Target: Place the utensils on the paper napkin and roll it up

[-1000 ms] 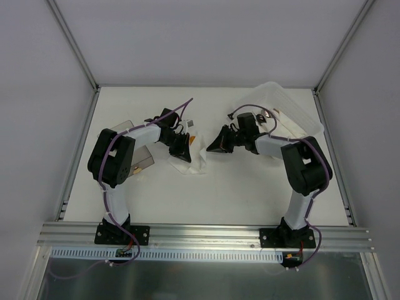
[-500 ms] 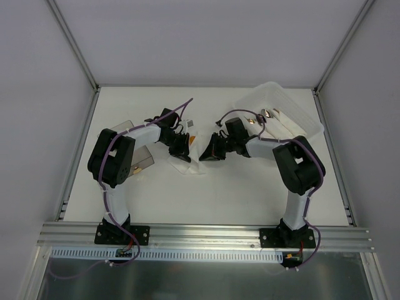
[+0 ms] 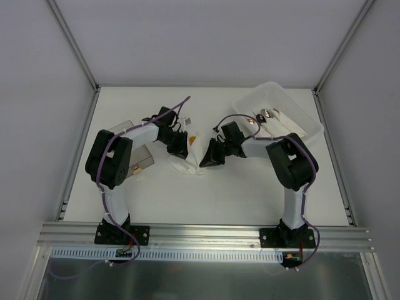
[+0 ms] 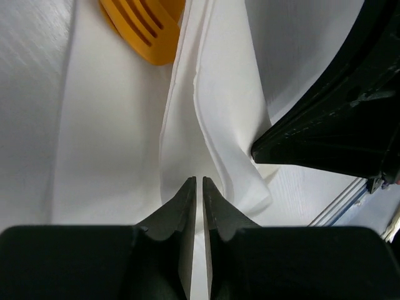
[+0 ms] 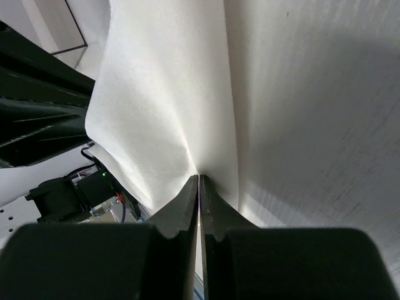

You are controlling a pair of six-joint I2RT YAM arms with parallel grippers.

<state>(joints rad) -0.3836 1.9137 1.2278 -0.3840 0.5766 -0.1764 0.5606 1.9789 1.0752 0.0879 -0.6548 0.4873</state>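
**Sam:** What is on the white bench (image 3: 237, 194)?

**Mia:** A white bin (image 3: 289, 97) sits at the far right. The paper napkin (image 3: 189, 164) lies bunched up in the middle, between the two arms.

**Sam:** What do the arms hold?

**Mia:** The left end effector (image 4: 199, 182) is just opening at a napkin fold. The right end effector (image 5: 199, 179) pinches another fold tight.

**Sam:** Anything orange?

**Mia:** One orange utensil (image 4: 147, 31) lies on the napkin.
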